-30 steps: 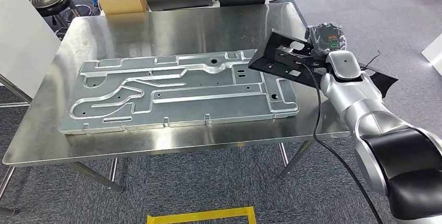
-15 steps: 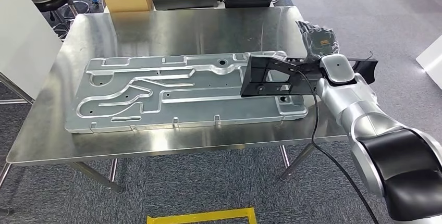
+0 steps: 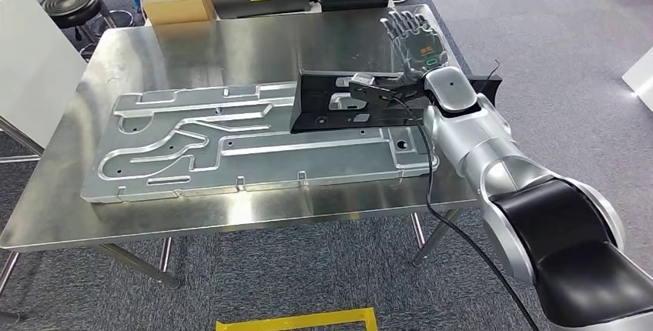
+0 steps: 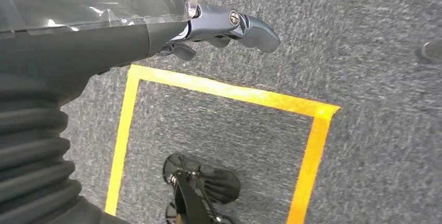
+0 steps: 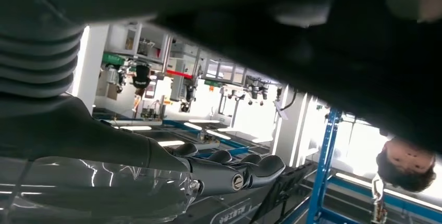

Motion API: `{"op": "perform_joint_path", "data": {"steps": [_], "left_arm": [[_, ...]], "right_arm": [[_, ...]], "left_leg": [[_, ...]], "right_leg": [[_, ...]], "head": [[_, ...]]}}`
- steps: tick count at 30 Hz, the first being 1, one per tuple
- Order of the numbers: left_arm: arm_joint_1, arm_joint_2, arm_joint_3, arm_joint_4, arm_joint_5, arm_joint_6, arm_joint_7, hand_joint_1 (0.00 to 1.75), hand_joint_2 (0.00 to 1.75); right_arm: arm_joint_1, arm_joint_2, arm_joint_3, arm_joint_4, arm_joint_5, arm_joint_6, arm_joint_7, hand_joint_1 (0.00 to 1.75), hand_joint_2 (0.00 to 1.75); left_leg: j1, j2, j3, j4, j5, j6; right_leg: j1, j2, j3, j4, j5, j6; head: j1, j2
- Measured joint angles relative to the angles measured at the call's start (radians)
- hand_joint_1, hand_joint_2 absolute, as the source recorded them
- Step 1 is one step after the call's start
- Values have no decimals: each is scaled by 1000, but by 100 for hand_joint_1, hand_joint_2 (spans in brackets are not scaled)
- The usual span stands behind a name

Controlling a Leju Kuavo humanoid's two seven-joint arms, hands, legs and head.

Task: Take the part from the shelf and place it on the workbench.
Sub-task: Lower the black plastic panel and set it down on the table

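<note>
Leftward since before, right hand [image 3: 413, 38], fingers spread, carries flat black part [image 3: 348, 101], long axis left-right, over ribbed aluminium plate [image 3: 231, 142]; left hand [image 4: 229, 26] hangs empty, fingers loosely curled.

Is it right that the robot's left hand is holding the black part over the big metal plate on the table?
Not quite: the head view shows the right hand holding the black part over the plate on the table. The left hand hangs over the floor.

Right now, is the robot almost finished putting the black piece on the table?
Nearly. The black part is off the shelf and over the workbench, above the big metal plate. The right hand looks spread beside it; whether it has let go, I cannot tell. Left: free the arm.
</note>
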Motion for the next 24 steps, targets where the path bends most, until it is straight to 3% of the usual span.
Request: {"op": "perform_joint_path", "data": {"steps": [1,2,4,6,9,11,12,14,15,16,17,18,20,21,24], "left_arm": [[2,0,-1,0,0,1,2,0,0],[3,0,-1,0,0,1,3,0,0],[3,0,-2,0,0,2,7,0,0],[3,1,-2,0,2,3,17,0,0],[8,1,-2,0,3,-2,31,0,0],[11,2,-2,0,-3,-18,28,0,0],[11,2,-3,0,-10,-30,24,0,0],[11,3,-7,0,-25,-58,13,0,0],[12,4,-11,0,-33,-69,8,0,0],[13,5,-14,0,-39,-78,3,0,0],[14,6,-18,0,-45,-84,0,0,0],[14,6,-21,0,-49,-89,-2,0,0],[13,9,-28,0,-54,-94,-6,0,0],[12,10,-31,0,-57,-95,-7,0,0],[9,15,-36,0,-65,-99,-8,0,0]], "right_arm": [[0,5,0,1,0,0,-1,0,0],[0,9,0,2,0,0,-2,0,0],[-1,14,0,3,-2,0,-7,0,0],[-3,16,-2,3,-15,6,-28,0,0],[-6,14,-14,6,-48,62,-81,0,0],[-11,6,-29,9,-72,151,-98,0,0],[-17,-2,-39,12,-83,226,-96,0,0],[-28,-30,-61,22,-100,400,-81,0,0],[-31,-50,-73,27,-107,480,-72,0,0],[-32,-71,-84,31,-114,537,-65,0,0],[-33,-91,-94,34,-121,578,-58,0,0],[-35,-106,-103,36,-126,604,-53,0,0],[-47,-133,-120,38,-131,632,-43,0,0],[-53,-144,-126,39,-127,641,-38,0,0],[-61,-181,-134,42,-97,661,-18,0,0]], "left_leg": [[0,0,-12,23,1,0],[0,0,-3,3,22,1],[0,0,58,-131,92,8],[-4,0,112,-245,130,18],[-7,-1,124,-272,133,34],[-3,0,127,-280,139,46],[-2,0,128,-284,142,52],[-2,-3,126,-285,144,60],[-3,-5,126,-285,144,63],[-3,-9,126,-284,144,63],[-3,-11,126,-283,143,63],[-3,-13,126,-281,142,62],[-6,-12,125,-274,137,56],[-9,-11,123,-271,134,52],[-13,-7,123,-270,130,41]], "right_leg": [[1,0,0,1,-1,-1],[1,1,1,2,-1,-1],[2,2,4,4,-4,2],[6,3,4,6,-6,9],[8,3,2,2,-4,25],[6,3,-6,22,-20,37],[5,3,-23,59,-44,42],[2,3,-81,185,-106,49],[1,3,-110,246,-128,52],[0,3,-128,280,-133,53],[-1,3,-129,276,-118,52],[-1,3,-111,233,-87,51],[1,1,-48,97,-21,44],[2,1,-25,45,-3,40],[5,0,-8,4,2,29]], "head": [[0,0],[0,0],[0,0],[0,0],[0,0],[0,0],[0,0],[0,0],[0,0],[0,0],[0,0],[0,0],[0,0],[0,0],[0,0]]}}
